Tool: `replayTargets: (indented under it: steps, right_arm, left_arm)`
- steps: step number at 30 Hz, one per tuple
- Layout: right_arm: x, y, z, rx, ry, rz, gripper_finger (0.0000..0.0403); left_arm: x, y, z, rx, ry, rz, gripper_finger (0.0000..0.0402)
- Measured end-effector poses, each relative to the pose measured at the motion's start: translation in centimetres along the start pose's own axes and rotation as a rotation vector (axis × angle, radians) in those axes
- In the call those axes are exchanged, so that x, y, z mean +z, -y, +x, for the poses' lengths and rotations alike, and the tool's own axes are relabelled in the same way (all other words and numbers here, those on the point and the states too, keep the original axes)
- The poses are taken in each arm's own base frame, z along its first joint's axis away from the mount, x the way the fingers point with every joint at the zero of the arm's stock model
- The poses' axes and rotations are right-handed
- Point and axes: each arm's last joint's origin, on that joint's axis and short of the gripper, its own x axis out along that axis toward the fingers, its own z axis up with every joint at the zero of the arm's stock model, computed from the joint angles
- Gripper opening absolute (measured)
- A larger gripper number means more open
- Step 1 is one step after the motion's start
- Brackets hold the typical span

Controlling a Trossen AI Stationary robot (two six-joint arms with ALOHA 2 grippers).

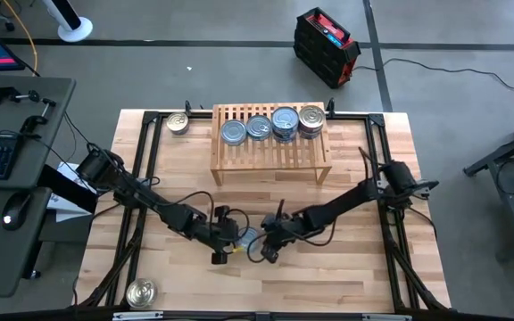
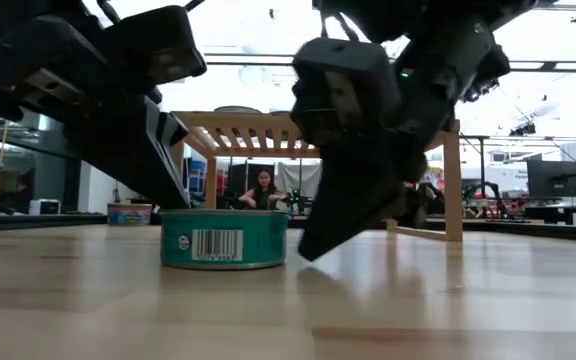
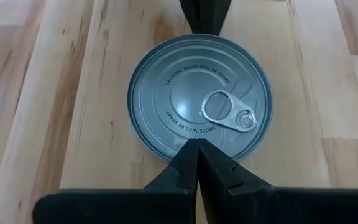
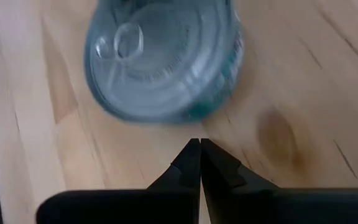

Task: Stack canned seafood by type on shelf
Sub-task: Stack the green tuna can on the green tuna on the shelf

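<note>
From the high view, the shelf [image 1: 269, 141] sits toward the far middle of the desk [image 1: 355, 259], with four tins in a row along its back: a bluish tin [image 1: 233, 132], a second bluish tin [image 1: 259, 127], a taller blue stack [image 1: 285, 123] and a silver-gold tin [image 1: 311, 119] at the right end. Another silver-gold tin [image 1: 178, 123] stands on the desk just left of the shelf, and a lone tin [image 1: 140, 292] is way down in the near left corner. Both arms meet in the middle of the desk, near side of the shelf. The left hand [image 1: 220, 249] and right hand [image 1: 269, 248] flank a bluish center tin [image 1: 247, 238].

Low view: the center tin [image 2: 224, 238] has a teal label with a barcode and stands flat on the wood. The left hand [image 2: 153, 165] hangs over its left side, and the right hand [image 2: 330, 215] has its tip down on the desk just beside the tin's right edge. The shelf [image 2: 453, 180] is behind, plus a tin [image 2: 129, 213] far back left and a person [image 2: 263, 190] seated in the room beyond.

Left wrist view: the center tin [image 3: 199, 98] sits mid-picture, pull ring up. The left hand [image 3: 197, 146] has its fingers pressed together into one point over the lid's edge, gripping nothing.

Right wrist view: the right hand [image 4: 199, 146] is pinched fully together too, empty, with its tip on bare wood just short of the center tin [image 4: 164, 59].
</note>
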Motion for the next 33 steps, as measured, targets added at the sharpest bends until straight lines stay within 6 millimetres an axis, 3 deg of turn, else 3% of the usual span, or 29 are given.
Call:
replayTargets:
  steps: [7, 20, 33]
  right_arm:
    - [1.1, -1.2, 0.0, -0.009, 0.053, -0.045, 0.0]
    - [4.4, -5.6, -2.4, 0.112, 0.151, -0.161, 0.0]
    - [5.6, -5.7, -2.7, 0.105, 0.192, -0.175, 0.0]
  left_arm:
    - [-0.3, 0.4, 0.0, 0.003, -0.013, -0.012, 0.0]
    - [-1.0, 0.3, 0.2, 0.024, -0.053, -0.015, 0.0]
    - [-1.0, 0.3, 0.1, 0.039, -0.061, -0.119, 0.0]
